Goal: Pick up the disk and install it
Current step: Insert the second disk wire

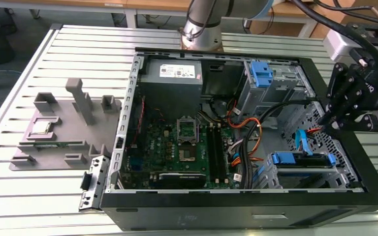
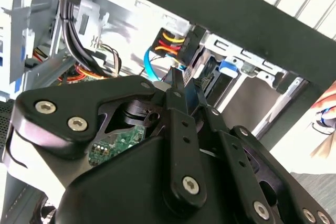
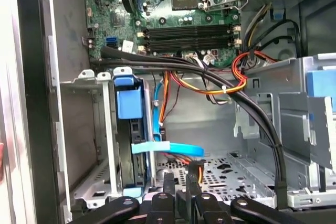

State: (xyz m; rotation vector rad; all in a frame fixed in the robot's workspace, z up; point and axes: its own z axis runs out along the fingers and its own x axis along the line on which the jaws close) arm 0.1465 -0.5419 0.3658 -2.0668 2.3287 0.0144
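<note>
Nearest, at six o'clock in the exterior view, runs the black wall of the open computer case [image 1: 241,211], which lies on its side on a slatted metal table [image 1: 31,206]. Just behind that wall, at about four o'clock, the disk [image 1: 300,158] sits in its metal drive cage, its blue rails and handle end showing above the cage's edge. In the first wrist view the disk [image 3: 128,103] stands on edge inside the cage, blue handle outward. A light blue flat cable [image 3: 168,148] crosses just beside it. The gripper [image 1: 338,125] hangs at three o'clock over the case's open bay, close above the disk's cage and near that cable. In the second wrist view its tips [image 2: 184,80] point toward a black connector with red and yellow wires [image 2: 170,43]. The jaws are slightly open. At the centre lies the green motherboard [image 1: 175,147]. Beyond it, at twelve o'clock, is the grey power supply [image 1: 173,78], and at one o'clock a blue bracket [image 1: 261,73] sits in a second cage. At nine o'clock, outside the case, a grey fixture block [image 1: 64,128] rests on the table. Farthest, at twelve o'clock, stands the arm's base column [image 1: 199,24].
</note>
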